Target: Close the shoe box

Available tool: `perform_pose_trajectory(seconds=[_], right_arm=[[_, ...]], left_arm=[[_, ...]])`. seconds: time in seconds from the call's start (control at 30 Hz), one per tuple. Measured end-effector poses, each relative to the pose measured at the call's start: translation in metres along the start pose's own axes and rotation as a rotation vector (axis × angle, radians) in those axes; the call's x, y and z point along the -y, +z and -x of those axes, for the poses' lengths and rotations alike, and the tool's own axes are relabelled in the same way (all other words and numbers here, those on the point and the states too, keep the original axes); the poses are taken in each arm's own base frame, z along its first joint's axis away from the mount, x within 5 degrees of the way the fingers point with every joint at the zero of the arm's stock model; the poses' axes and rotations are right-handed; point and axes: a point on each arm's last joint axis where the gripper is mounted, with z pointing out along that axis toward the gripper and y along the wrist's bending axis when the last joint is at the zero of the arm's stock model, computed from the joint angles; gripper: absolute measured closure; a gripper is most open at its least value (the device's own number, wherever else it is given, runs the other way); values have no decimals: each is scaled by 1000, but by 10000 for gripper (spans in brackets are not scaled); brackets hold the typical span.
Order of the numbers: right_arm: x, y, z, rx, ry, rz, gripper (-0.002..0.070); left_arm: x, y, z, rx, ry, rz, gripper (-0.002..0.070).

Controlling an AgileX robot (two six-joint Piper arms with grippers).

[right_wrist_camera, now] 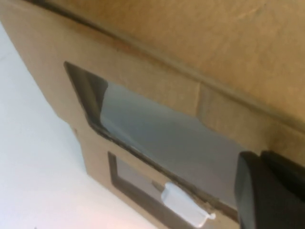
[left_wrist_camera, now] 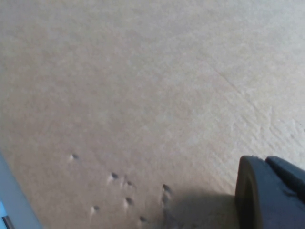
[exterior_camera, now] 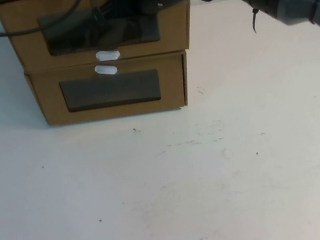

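The shoe box (exterior_camera: 176, 29) is sitting far left on another box (exterior_camera: 170, 85). The right gripper (exterior_camera: 130, 6) is hanging at its front and the left gripper (left_wrist_camera: 271, 193) is hanging close to cardboard; their grip I cannot tell. A skewed push is risking to shift the whole stack

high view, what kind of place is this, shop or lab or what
Probably a robot test bench, not a shop: a bare white table holds only the shoe box stacked on a like lower box. The right tool is at the shoe box's front; the left tool is close against plain cardboard.
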Motion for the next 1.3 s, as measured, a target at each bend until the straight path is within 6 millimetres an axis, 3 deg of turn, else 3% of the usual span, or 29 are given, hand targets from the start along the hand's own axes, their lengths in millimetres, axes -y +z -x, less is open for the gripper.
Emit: perform_pose_trajectory(seconds=[0.37, 0.53, 0.6, 0.8, 0.97, 1.13, 1.3], right_arm=[[8, 10, -4, 14, 48, 10, 689], [4, -3, -2, -32, 66, 80, 689], [1, -16, 2, -53, 61, 104, 689], [-4, -80, 27, -30, 24, 116, 689], [6, -140, 33, -89, 7, -39, 689], [20, -189, 13, -171, 40, -237, 689], [21, -235, -30, -185, 112, -313, 689]], left_arm=[[0, 0, 0, 1, -1, -2, 680], [4, -6, 5, -3, 24, -3, 680], [9, -14, 10, 5, 48, -2, 680], [39, -58, 34, 77, 151, 18, 680], [62, -100, 44, 119, 234, 121, 680], [77, -132, 37, 179, 232, 230, 680], [91, -146, 3, 204, 198, 272, 680]])
